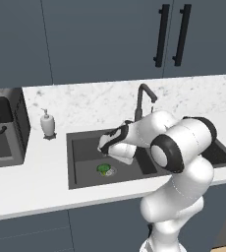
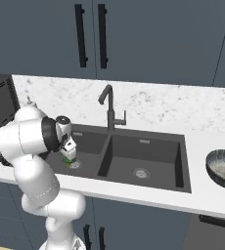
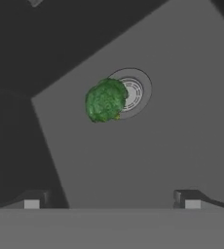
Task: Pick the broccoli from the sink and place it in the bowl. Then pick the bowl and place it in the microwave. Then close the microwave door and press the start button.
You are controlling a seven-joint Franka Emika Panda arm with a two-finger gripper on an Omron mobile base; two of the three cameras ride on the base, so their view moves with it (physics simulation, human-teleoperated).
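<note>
The gripper [image 3: 112, 199] hangs over the left basin of the sink [image 1: 80, 162] with its jaws spread wide and nothing between them. Looking along the hand, the two dark tips stand far apart at the bottom of the picture, with bare basin floor between them. That wide spread makes sense to me: the thing it is after is lumpy and round, so the jaws want room to come down on either side of it.

The broccoli [image 3: 105, 100] lies on the basin floor ahead of the tips, apart from them, its green head overlapping the edge of the round metal drain [image 3: 132, 92]. From the left base view it shows as a small green spot [image 1: 103, 169] just under the white hand; from the right base view it peeks out below the hand [image 2: 65, 159]. The hand points down into the basin, which I take as the approach before a descent; the pick is not yet made.

Further out, the dark gooseneck tap [image 2: 108, 105] rises behind the divider between the basins, close enough to the forearm that a careless lift could brush it. A soap dispenser [image 1: 47, 123] stands on the desk [image 1: 36, 182] left of the sink. The bowl [image 2: 224, 168] waits on the desk well to the right of the sink, beyond the second basin, so the floret will have to be carried across both basins to reach it.
</note>
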